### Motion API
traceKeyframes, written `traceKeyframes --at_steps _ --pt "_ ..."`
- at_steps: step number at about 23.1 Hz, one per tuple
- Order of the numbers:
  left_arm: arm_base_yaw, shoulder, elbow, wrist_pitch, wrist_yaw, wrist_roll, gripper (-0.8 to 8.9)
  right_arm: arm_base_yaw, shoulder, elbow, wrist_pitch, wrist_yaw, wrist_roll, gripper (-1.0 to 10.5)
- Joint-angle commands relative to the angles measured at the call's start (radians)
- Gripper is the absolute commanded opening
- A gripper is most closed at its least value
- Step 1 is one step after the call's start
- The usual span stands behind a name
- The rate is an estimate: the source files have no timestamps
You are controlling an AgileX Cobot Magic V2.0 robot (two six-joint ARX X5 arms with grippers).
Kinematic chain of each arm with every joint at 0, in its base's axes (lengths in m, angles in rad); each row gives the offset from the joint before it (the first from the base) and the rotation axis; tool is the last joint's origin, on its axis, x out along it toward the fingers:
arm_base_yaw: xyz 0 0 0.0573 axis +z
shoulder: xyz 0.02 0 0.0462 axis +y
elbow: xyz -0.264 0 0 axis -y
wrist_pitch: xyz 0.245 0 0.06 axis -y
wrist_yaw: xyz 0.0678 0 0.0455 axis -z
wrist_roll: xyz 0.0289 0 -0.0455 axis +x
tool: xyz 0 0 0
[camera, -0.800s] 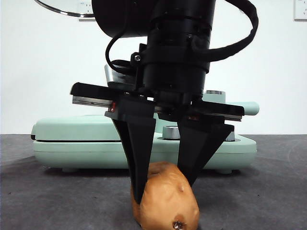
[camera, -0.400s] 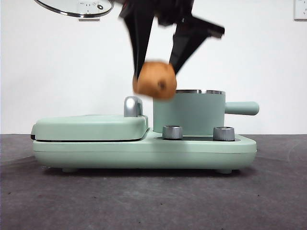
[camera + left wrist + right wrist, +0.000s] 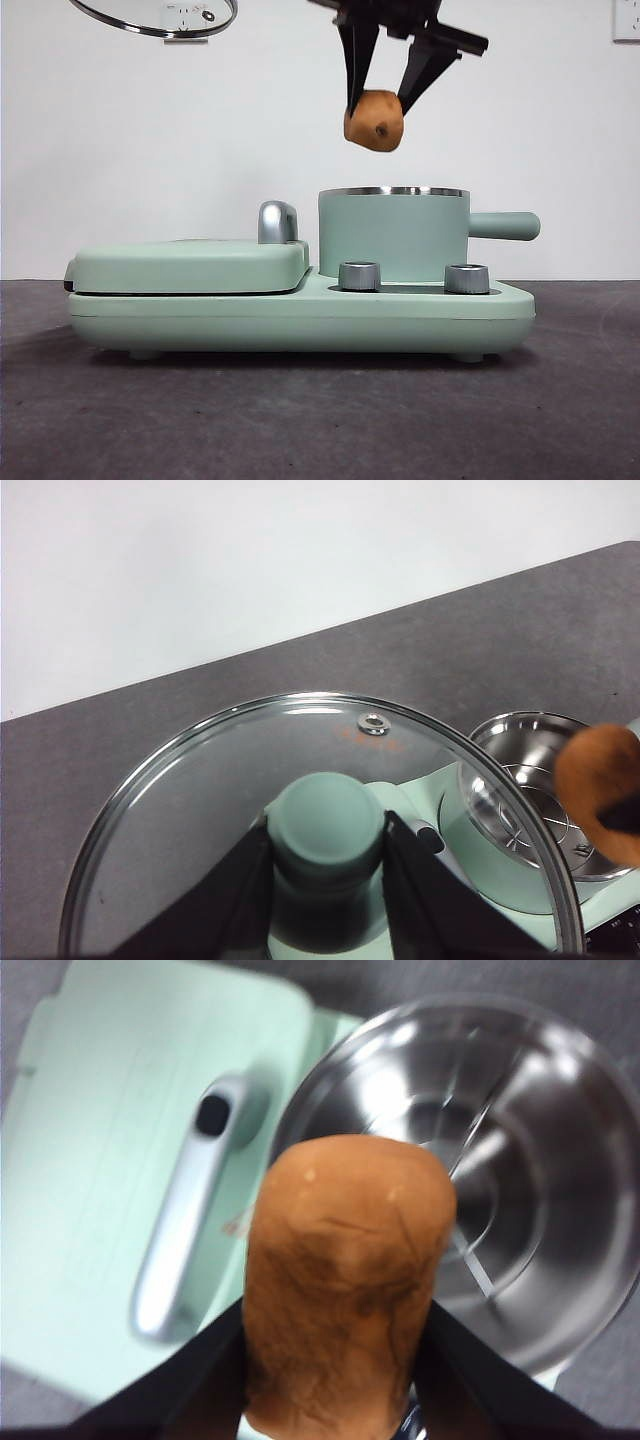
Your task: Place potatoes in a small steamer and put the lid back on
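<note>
The right gripper (image 3: 384,98) clamps the potato (image 3: 374,121) above the steamer (image 3: 393,235); the left gripper (image 3: 327,855) grips the lid (image 3: 200,810) by its knob.

Orange-brown, dark-spotted potato (image 3: 374,121); mint-green steamer (image 3: 393,235); clear, steel-rimmed lid (image 3: 200,810).

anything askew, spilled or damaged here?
Nothing stands out. Right gripper holds the potato above the open steamer; left gripper holds the lid by its knob, up and aside.
</note>
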Motion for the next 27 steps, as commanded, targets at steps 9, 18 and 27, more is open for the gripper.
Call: traceKeyframes --at_steps 9,18,27 --pt "-0.002 -0.007 0.030 0.028 0.006 0.003 0.15 -0.072 0.159 0.050 0.054 0.024 -0.055 1.2" --pt "-0.003 -0.007 0.030 0.028 0.014 0.000 0.15 -0.069 0.212 0.050 0.001 0.024 -0.079 1.3" --pt "-0.003 -0.007 0.030 0.028 0.015 -0.004 0.15 -0.068 0.202 0.219 -0.135 0.024 -0.079 4.0"
